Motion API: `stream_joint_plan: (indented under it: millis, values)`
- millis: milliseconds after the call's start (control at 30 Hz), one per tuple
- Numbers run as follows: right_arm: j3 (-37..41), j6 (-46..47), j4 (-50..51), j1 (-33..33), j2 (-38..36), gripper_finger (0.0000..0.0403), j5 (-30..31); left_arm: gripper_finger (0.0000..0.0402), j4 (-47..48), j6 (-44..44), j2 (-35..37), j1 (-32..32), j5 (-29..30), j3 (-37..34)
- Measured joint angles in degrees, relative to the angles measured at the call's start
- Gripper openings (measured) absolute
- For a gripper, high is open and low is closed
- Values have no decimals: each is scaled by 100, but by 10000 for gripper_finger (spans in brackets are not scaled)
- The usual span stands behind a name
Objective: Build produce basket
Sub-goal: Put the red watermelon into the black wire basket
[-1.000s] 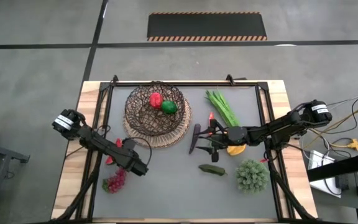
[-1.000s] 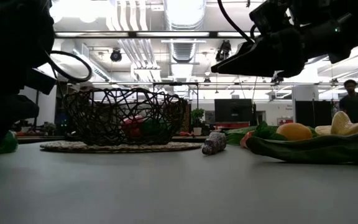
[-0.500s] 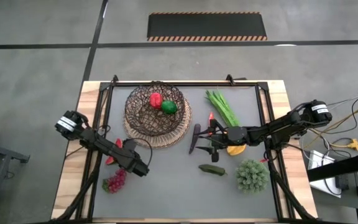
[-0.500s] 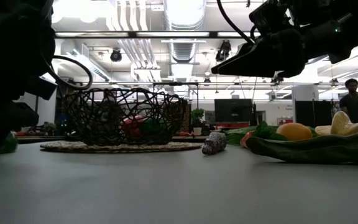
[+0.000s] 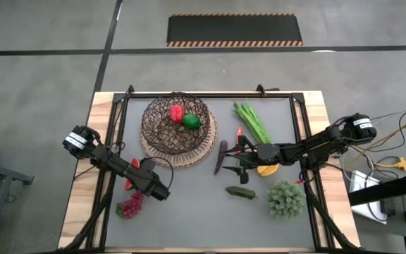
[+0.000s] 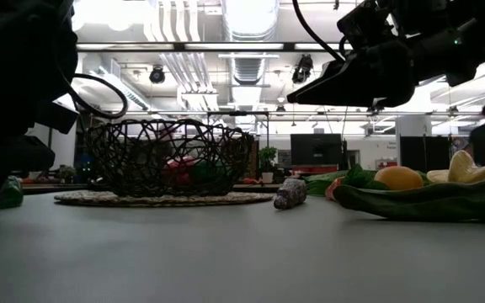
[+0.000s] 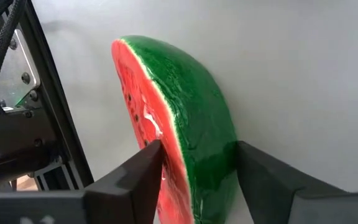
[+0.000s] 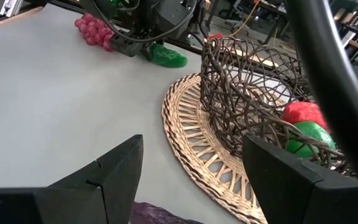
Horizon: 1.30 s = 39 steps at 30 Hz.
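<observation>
My left gripper (image 7: 194,180) sits low at the table's left edge, its dark fingers (image 7: 138,177) flanking the red-and-green toy watermelon slice (image 7: 179,118) and touching its sides — a firm clamp I cannot confirm. A cluster of red toy grapes (image 5: 130,205) lies just beside it. The round dark-brown openwork basket (image 5: 175,121) on its tan woven disc stands further back on the grey table (image 5: 196,201), holding a red pepper (image 5: 177,113) and a green pepper (image 5: 192,121). My right gripper (image 5: 225,161) hovers, jaws apart, over a dark eggplant (image 5: 221,156) — a green cucumber (image 5: 240,191) lies near.
</observation>
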State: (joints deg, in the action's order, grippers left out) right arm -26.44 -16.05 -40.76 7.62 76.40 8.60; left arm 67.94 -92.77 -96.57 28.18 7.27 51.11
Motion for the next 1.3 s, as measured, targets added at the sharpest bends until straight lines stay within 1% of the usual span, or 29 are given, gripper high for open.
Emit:
stream_joint_plan:
  millis: [200, 333, 433, 600, 767, 833, 867, 933, 1000, 1067, 1133, 1167, 1200, 1300]
  values:
    - [0, 0, 7, 0, 0, 258, 2, 163, 44, 1, 0, 2, 0, 32]
    - [0, 2, 9, 0, 0, 258, 2, 162, 386, 9, 2, 2, 0, 301]
    - [0, 33, 9, 0, 0, 258, 2, 161, 766, 110, 8, 8, -1, 650]
    - [0, 95, 23, 0, 0, 258, 2, 161, 1110, 480, 39, 39, -28, 1359]
    - [0, 141, 51, 0, 0, 258, 1, 161, 1103, 1051, 72, 203, -653, 2177]
    - [0, 153, 79, 0, 0, 258, 0, 161, 1044, 1235, 72, 361, -669, 2543]
    - [0, 153, 93, 0, 0, 258, -1, 161, 1004, 1306, 74, 438, -589, 2732]
    - [0, 190, 107, 0, 0, 258, -15, 161, 877, 1454, 85, 595, -195, 3073]
    - [0, 244, 100, -2, 0, 258, -192, 161, 556, 1693, 125, 725, 471, 3357]
    - [2, 298, 9, 0, 0, 258, -487, 161, -33, 2188, 205, 847, 1321, 3507]
    - [0, 370, -193, 0, 0, 258, -824, 161, -843, 3010, 282, 917, 2133, 3512]
    - [-2, 418, -295, 0, 0, 258, -990, 161, -1329, 3489, 301, 936, 2445, 3474]
    - [-3, 453, -418, 0, 0, 258, -1172, 161, -1757, 3977, 327, 942, 2641, 3435]
    - [-7, 621, -788, 0, 0, 258, -1610, 161, -2909, 5258, 372, 918, 2942, 3259]
